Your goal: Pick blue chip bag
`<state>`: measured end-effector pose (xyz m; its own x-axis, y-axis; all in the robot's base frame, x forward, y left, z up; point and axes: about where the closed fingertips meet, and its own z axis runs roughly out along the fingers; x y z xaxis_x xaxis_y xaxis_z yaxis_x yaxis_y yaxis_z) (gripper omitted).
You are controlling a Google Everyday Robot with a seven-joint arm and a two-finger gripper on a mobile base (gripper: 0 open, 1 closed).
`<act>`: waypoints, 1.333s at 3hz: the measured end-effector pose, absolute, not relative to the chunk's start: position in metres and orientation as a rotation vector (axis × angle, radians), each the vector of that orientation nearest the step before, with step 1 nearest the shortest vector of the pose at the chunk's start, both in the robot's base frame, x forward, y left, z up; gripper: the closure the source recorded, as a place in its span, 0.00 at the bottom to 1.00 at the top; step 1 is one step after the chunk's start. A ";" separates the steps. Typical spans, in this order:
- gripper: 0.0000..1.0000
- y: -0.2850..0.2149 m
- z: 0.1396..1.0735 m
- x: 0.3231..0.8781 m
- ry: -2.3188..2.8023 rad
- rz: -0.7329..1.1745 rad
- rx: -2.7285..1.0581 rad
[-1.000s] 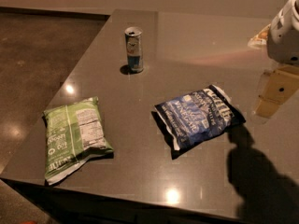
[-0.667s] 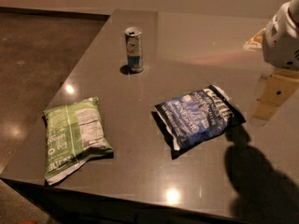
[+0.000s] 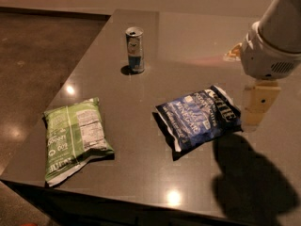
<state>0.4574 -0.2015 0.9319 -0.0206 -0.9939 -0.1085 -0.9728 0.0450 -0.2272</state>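
The blue chip bag [image 3: 197,121] lies mid-table [image 3: 141,173], with free room around; the gripper [image 3: 257,108] hangs beside its right edge, fully open.
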 end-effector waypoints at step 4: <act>0.00 -0.166 0.862 0.475 1.954 0.004 -2.302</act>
